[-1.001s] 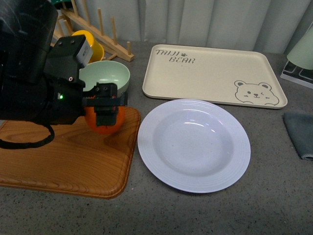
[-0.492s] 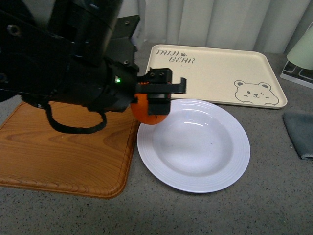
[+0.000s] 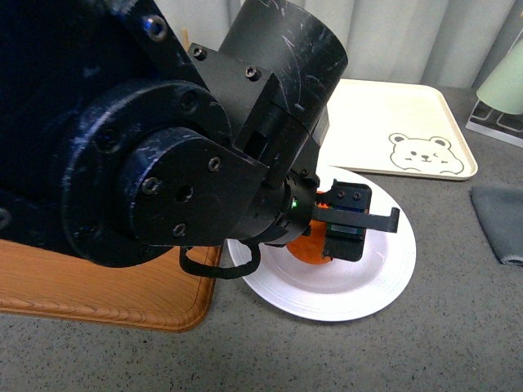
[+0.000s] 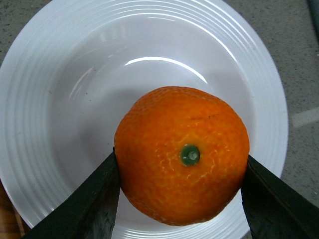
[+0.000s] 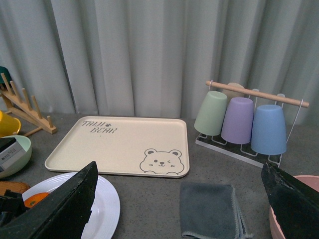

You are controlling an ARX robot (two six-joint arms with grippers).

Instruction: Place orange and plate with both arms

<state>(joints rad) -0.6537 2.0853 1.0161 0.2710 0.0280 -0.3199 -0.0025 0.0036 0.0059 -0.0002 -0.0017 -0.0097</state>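
The orange [image 4: 182, 154], stem spot facing the camera, is clamped between the two black fingers of my left gripper [image 4: 182, 199]. It hangs over the well of the white ridged plate [image 4: 30, 99]; whether it touches the plate I cannot tell. In the front view the bulky left arm hides much of the plate [image 3: 384, 282], and the orange [image 3: 306, 249] peeks out behind the left gripper [image 3: 355, 224]. My right gripper [image 5: 179, 209] is open and holds nothing, hovering over the table to the right of the plate [image 5: 107, 204]. It is not in the front view.
A wooden board [image 3: 106, 286] lies left of the plate. The cream bear tray [image 5: 119, 144] sits behind it. A grey cloth [image 5: 209, 209] lies under the right gripper, with a rack of cups [image 5: 244, 119] and a pink bowl [image 5: 311, 180] beyond. A pale green bowl [image 5: 12, 149] stands far left.
My left arm has carried the orange rightward, from above the wooden board to over the middle of the plate. The plate has not moved.
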